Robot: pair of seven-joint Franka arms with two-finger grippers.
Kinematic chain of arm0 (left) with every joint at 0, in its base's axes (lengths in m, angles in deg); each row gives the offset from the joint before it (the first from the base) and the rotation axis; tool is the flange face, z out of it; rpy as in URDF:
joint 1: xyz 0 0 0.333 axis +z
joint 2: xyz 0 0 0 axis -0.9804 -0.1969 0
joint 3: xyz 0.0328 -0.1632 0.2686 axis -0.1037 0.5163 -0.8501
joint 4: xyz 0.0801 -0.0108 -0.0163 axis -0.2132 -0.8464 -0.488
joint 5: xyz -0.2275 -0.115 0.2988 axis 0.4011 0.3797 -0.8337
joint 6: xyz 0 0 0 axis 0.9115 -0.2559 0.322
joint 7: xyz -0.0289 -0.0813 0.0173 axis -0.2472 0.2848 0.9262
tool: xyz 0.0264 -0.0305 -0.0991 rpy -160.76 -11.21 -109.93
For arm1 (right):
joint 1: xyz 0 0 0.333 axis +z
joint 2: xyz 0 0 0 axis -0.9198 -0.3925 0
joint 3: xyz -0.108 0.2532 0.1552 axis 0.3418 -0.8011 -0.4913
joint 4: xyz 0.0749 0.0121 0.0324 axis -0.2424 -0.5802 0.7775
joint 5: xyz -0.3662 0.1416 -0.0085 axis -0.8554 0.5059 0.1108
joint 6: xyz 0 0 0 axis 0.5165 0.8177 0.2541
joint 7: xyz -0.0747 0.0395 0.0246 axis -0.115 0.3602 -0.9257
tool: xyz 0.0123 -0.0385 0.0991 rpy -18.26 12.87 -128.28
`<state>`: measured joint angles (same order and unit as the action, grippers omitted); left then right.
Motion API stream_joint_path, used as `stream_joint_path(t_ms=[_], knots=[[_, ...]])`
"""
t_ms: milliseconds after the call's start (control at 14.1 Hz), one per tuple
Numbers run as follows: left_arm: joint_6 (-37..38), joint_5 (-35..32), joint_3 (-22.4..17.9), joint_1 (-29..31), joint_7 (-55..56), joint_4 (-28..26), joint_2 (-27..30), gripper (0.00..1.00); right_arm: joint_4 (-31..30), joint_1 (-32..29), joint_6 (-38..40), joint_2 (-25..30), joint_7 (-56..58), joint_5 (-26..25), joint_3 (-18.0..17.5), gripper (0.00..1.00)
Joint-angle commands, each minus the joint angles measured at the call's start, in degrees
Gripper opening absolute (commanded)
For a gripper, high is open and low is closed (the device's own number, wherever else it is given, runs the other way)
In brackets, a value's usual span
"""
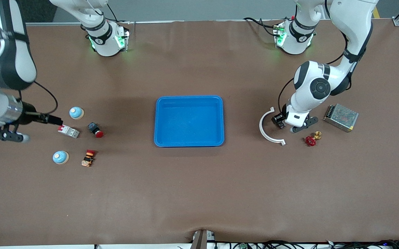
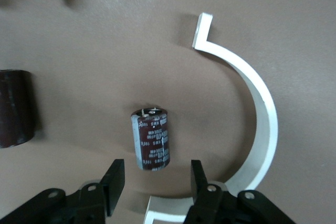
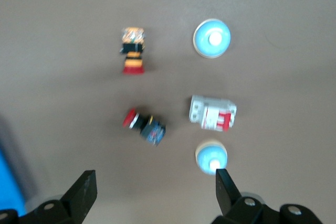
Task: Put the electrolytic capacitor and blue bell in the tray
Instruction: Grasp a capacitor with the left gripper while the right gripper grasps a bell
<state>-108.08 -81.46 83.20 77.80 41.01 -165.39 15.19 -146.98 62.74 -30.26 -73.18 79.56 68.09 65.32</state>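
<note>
A dark brown electrolytic capacitor [image 2: 152, 139] with white print sits on the table inside the curve of a white arc piece [image 2: 257, 119]. My left gripper [image 2: 156, 182] is low over it, open. Its fingers flank the capacitor's near end without touching it. In the front view this left gripper [image 1: 282, 123] is toward the left arm's end of the table. Two blue bells [image 1: 76, 112] [image 1: 60, 157] stand toward the right arm's end. My right gripper [image 1: 7, 135] hangs wide open beside them, holding nothing. One bell [image 3: 211, 157] lies just off a fingertip. The blue tray [image 1: 189, 121] sits mid-table.
A white and red breaker [image 1: 68, 131] and two push buttons [image 1: 95, 129] [image 1: 89, 157] lie among the bells. Near the left gripper are a red valve [image 1: 311, 140], a metal mesh box [image 1: 341, 117] and a larger dark cylinder [image 2: 16, 108].
</note>
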Motion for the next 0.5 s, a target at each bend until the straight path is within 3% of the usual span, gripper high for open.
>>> stream_joint_path(t_ms=[0,212,424], knots=[[-1.9,0.3,0.2,0.2,0.6,0.2,-1.6,0.54,2.8,-3.1,-5.4,-7.3,0.8,-0.5,-0.6,1.0],[-3.1,0.2,0.0,0.5,0.6,0.2,-2.8,0.49,10.5,-5.3,-7.2,-15.8,4.1,-0.1,-0.6,1.0],[-3.3,0.2,-0.1,0.5,0.6,0.3,-3.4,0.28,14.7,-6.0,-11.9,-21.5,6.2,-0.5,-0.6,1.0]])
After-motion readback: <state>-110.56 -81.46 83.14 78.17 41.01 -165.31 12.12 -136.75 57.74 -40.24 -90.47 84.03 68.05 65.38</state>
